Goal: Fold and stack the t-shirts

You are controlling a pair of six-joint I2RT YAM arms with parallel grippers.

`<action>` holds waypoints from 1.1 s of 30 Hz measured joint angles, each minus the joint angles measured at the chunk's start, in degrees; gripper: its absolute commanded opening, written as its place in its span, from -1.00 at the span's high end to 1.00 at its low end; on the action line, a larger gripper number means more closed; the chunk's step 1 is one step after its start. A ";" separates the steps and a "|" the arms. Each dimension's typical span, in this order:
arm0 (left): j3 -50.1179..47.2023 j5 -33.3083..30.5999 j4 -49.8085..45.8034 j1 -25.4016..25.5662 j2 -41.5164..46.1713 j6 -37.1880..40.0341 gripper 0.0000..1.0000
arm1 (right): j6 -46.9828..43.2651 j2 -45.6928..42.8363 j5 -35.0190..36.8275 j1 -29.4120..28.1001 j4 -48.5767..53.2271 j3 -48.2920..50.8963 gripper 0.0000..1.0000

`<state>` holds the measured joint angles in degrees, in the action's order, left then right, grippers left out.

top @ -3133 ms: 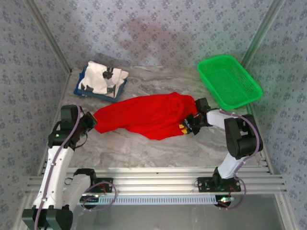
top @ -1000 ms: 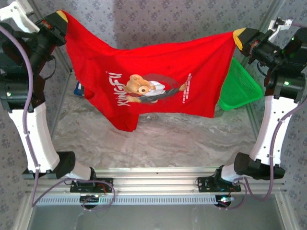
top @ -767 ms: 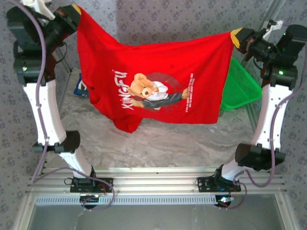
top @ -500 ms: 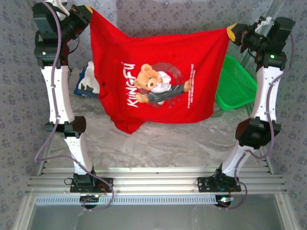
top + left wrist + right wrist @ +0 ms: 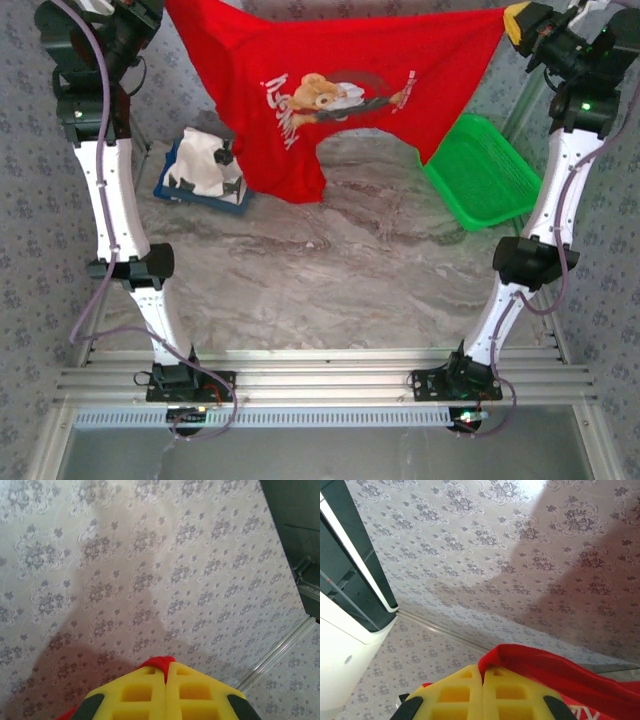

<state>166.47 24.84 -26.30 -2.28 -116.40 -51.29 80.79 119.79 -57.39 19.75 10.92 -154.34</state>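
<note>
My left gripper (image 5: 166, 674) and right gripper (image 5: 482, 674) each clamp a corner of the red bear-print t-shirt (image 5: 300, 60) high above the table (image 5: 330, 285); I should lower both evenly, taut.

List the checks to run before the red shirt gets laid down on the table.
1. Left hand shut on the red t-shirt: ok.
2. Right hand shut on it: ok.
3. Shirt hangs flat: not ok, one side droops lower.
4. Bare table below the shirt: ok.
5. Shirt clear of the green basket: cannot tell.
6. White t-shirt out of the way on the blue tray: ok.
</note>
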 measured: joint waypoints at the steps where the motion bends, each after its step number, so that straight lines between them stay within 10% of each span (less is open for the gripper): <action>1: 0.00 0.07 -0.09 -0.07 0.74 0.59 1.00 | 0.04 0.00 -0.55 0.44 0.02 0.00 1.00; 10: -9.07 -1.14 -15.98 3.39 17.33 13.73 1.00 | -17.59 -8.31 -5.03 3.32 18.62 10.27 1.00; 17: -67.54 -9.68 -14.21 3.80 46.56 15.08 1.00 | -43.23 -15.76 0.13 1.14 47.19 20.61 1.00; 24: -104.83 -14.71 -16.15 3.65 60.06 11.93 1.00 | -54.53 -31.15 10.80 -3.02 52.81 60.83 1.00; 33: -118.27 -19.12 -27.15 2.73 80.08 8.48 1.00 | -59.36 -49.16 26.56 1.97 56.65 91.38 1.00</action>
<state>48.21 5.72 -53.45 0.45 -36.32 -42.81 21.43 70.63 -30.83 21.71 67.57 -62.96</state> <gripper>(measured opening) 0.041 0.063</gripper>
